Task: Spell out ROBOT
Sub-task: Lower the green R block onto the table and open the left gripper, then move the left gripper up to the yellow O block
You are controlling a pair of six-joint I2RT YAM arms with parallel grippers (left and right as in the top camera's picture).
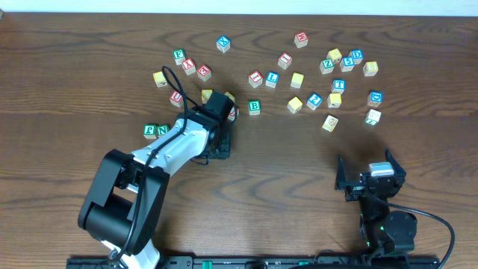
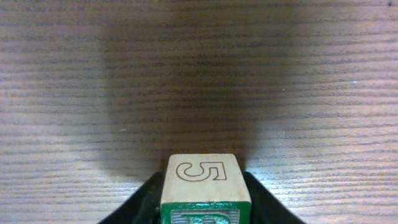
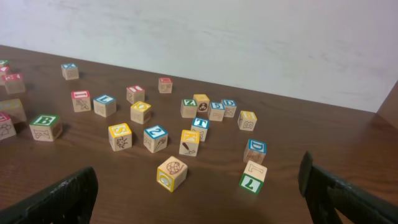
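Wooden table [image 1: 299, 168] below, left tool [image 2: 205, 208] opens around a block marked 5 [image 2: 201, 177]; right tool [image 3: 198, 196] spread wide.

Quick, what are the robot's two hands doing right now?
Left gripper: opening around a wooden block showing a 5.
Right gripper: open, empty.

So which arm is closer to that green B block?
Left. The left gripper, opening around a 5 block, sits just left of the green B block; the right gripper is far to its right.
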